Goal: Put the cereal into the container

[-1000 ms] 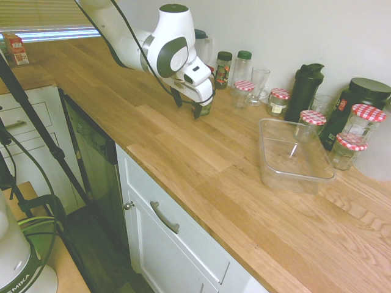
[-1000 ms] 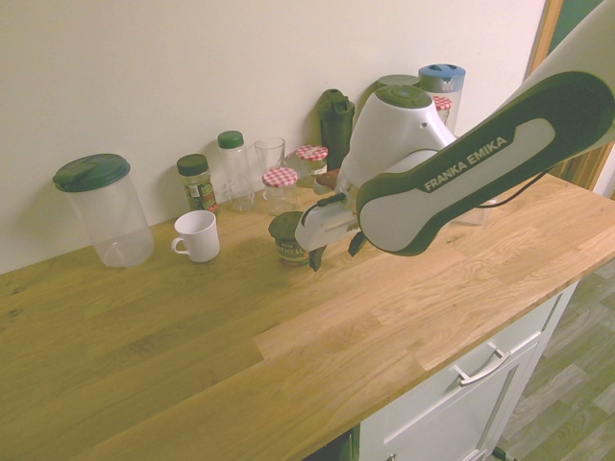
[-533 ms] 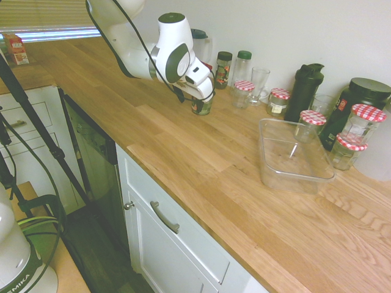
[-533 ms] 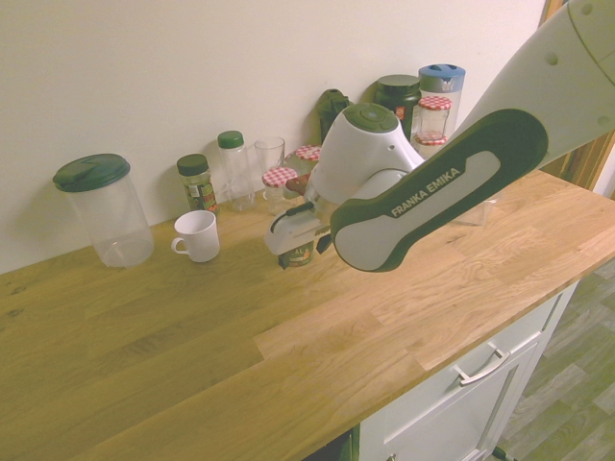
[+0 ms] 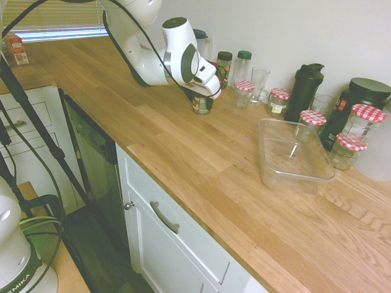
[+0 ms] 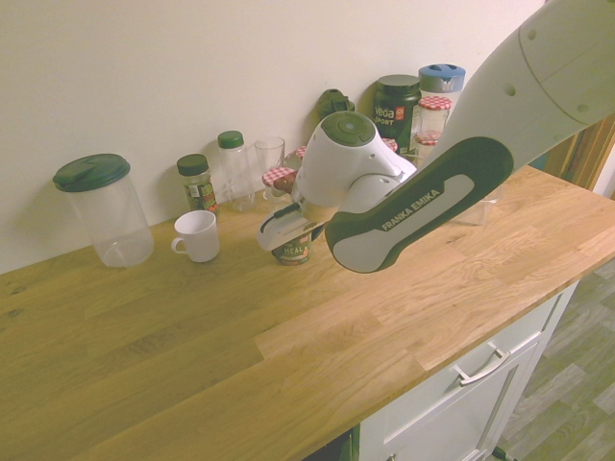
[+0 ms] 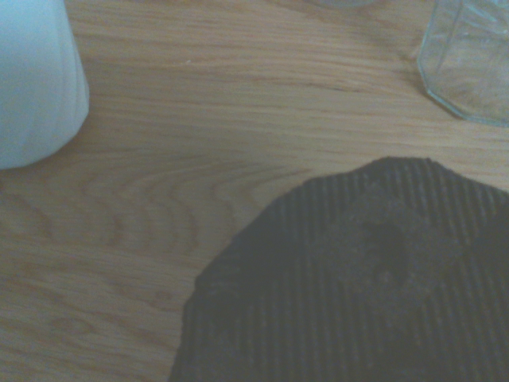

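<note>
1. One cereal cup [image 5: 201, 105] stands upright on the table [image 5: 177, 149], well apart from the clear dish [image 5: 292, 177].
2. Our fingers [image 6: 291, 241] are open around its sides, not gripping.
3. We judge it light, with soft paper walls; we should take its sides below the rim, gently.

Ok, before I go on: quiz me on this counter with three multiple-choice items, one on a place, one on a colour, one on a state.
1. Where is the white mug?
A) inside the clear dish
B) beside the tall jug
C) on the stacked jars

2. What colour is the jug's lid?
A) green
B) red
C) yellow

3. How does the cereal stand?
A) tipped over
B) in the dish
C) upright on the counter

1 B: the mug stands by the jug.
2 A: its lid is dark green.
3 C: the cereal is upright on bare wood, under the hand.
</note>
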Tool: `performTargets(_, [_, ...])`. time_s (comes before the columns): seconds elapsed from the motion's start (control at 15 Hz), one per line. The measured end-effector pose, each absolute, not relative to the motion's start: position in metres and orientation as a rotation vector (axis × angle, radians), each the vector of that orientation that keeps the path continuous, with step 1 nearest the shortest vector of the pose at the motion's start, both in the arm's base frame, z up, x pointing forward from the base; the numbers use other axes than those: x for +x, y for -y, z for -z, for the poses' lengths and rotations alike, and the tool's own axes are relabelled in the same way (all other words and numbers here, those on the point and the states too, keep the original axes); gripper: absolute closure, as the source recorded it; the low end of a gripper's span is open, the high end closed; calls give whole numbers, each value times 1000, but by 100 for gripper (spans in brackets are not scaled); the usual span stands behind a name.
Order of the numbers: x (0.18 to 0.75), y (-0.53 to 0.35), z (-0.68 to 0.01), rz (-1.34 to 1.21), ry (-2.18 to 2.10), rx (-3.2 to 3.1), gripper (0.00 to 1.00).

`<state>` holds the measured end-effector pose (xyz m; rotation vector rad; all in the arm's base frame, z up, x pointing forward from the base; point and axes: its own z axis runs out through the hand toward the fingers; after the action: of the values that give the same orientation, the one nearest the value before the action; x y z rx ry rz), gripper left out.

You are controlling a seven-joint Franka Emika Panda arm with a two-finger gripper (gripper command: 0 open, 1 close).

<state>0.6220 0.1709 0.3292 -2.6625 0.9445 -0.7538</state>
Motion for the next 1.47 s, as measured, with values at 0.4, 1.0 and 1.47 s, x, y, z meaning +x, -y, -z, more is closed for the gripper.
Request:
performTargets(0.4, [625,-170,-333,766,-949,-2646,100])
performTargets(1.0, [626,-157,-365,807,-991,-2604,100])
performTargets(1.47, [608,-28,-487,968,-1226,-2493,100])
